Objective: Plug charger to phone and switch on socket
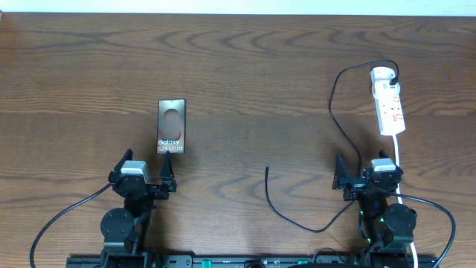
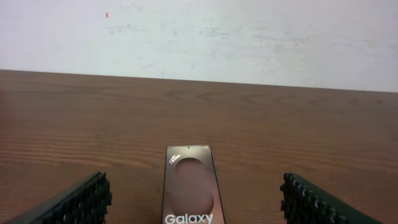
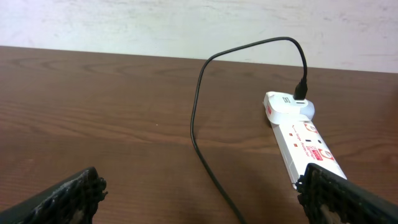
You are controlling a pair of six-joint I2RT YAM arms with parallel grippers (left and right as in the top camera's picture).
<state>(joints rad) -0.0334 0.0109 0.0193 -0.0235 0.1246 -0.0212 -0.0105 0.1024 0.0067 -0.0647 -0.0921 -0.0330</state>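
- While both arms sit at the near edge of the table (image 1: 245,67), the left gripper (image 1: 146,162) has its fingers spread wide and grips nothing.
- The right gripper (image 1: 366,168) is likewise spread wide and empty.
- The phone (image 1: 171,125) lies flat, face up, just ahead of the left gripper. In the wrist view it sits between the two pads and is clear of both.
- The socket (image 1: 389,104) lies lengthwise ahead of the right gripper, rounded end away, with its white cord (image 1: 399,160) running back past the arm.
- The charger (image 1: 336,112) has its white plug (image 3: 301,87) seated in the socket's far end. Its cable arcs left, drops past the right gripper's inner finger and curls along the near edge.
- Its connector tip (image 1: 267,168) rests free at mid-table, well apart from the phone, with only bare wood between them.
- The surface is dark brown wood grain, and a pale, scuffed wall (image 2: 249,37) stands behind it.
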